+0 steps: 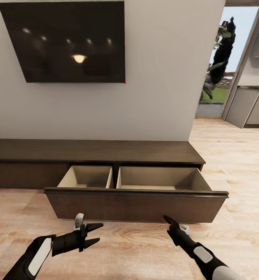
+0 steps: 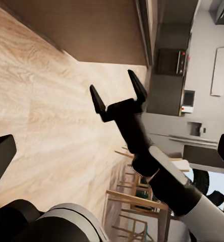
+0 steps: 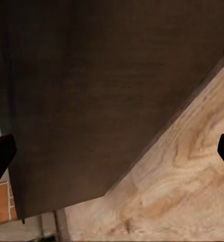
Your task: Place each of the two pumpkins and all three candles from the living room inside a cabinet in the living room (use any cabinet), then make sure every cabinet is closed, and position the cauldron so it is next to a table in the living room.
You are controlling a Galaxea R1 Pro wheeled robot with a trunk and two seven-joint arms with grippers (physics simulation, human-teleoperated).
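The long low dark-brown cabinet stands against the wall. Its right drawer is pulled out, and both pale beige compartments look empty. The left drawer front is flush. My left gripper hovers open over the floor just short of the open drawer's front. My right gripper points at that front from close by. It is open, as the left wrist view shows the right gripper with its fingers spread. The dark drawer front is close up in the right wrist view. Pumpkins, candles and cauldron are out of view.
A dark TV hangs on the wall above the cabinet. To the right, a doorway opens outdoors beside grey kitchen units. Light wood floor lies around both arms. Wooden chairs appear in the left wrist view.
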